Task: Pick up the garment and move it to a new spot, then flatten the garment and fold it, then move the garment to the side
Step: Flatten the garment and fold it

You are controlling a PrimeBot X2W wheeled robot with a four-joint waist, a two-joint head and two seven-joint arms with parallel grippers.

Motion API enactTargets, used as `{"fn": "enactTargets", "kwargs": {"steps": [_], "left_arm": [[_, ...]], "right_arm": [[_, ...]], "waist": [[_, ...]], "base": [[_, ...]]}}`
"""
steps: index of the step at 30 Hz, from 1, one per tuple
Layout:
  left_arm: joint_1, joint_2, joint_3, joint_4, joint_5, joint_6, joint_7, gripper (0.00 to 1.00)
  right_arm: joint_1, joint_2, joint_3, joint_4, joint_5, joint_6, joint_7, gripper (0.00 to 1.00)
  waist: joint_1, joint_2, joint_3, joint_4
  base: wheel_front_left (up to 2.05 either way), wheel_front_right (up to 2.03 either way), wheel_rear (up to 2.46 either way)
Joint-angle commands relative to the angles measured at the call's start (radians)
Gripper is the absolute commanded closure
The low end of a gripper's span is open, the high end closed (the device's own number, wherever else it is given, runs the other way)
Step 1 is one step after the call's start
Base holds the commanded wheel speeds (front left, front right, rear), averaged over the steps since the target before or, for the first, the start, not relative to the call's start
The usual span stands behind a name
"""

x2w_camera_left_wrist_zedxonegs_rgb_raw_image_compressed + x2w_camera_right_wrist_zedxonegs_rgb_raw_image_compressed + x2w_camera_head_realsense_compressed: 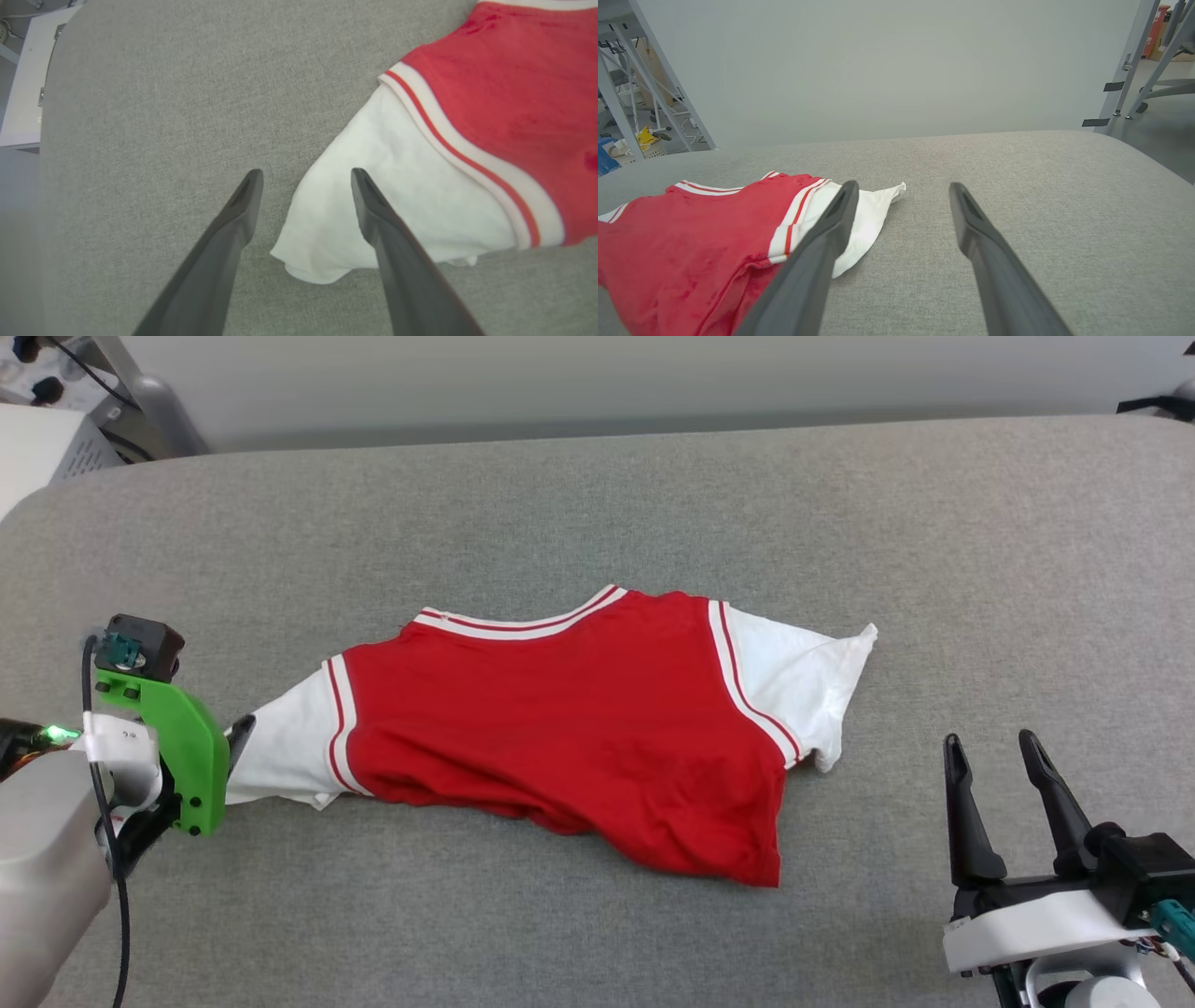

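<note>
Only one garment (560, 728) lies between left pincer (306, 173) and right pincer (990, 742).

We note our left gripper (306, 175) low at our left, its two dark fingers spread wide apart and angled downward. A green wrist bracket (182, 756) hides most of it in the head view. Our grey forearm (42, 877) shows at the lower corner. Our right gripper (990, 747) sits low at our right, fingers parted, tips pointing forward, white wrist housing (1036, 924) behind.
</note>
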Motion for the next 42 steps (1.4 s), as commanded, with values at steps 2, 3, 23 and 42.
{"fn": "enactTargets", "kwargs": {"steps": [2, 3, 23, 42], "left_arm": [[0.021, -0.011, 0.009, 0.003, 0.044, 0.038, -0.118, 0.00], [0.026, -0.015, 0.013, 0.000, 0.060, 0.058, -0.174, 0.00], [0.521, -0.100, 0.698, -0.675, 0.559, 0.517, -0.381, 0.00], [0.769, -0.406, 0.968, -0.801, 0.904, 0.415, -0.381, 0.00]], "right_arm": [[0.011, -0.001, -0.013, -0.008, -0.014, -0.001, -0.005, 0.00], [0.009, -0.001, -0.021, -0.012, -0.019, -0.001, -0.005, 0.00], [-0.333, -0.321, 0.013, 0.080, -0.034, -0.001, -0.005, 0.00], [-0.659, -0.765, 0.657, 0.178, 0.609, -0.001, 0.859, 0.00]], "waist": [[0.0000, 0.0000, -0.048, 0.026], [0.0000, 0.0000, -0.059, 0.032], [0.0000, 0.0000, -0.092, 0.139], [0.0000, 0.0000, -0.023, 0.212]], "base": [[0.00, 0.00, 0.00], [0.00, 0.00, 0.00], [0.00, 0.00, 0.00], [0.00, 0.00, 0.00]]}}
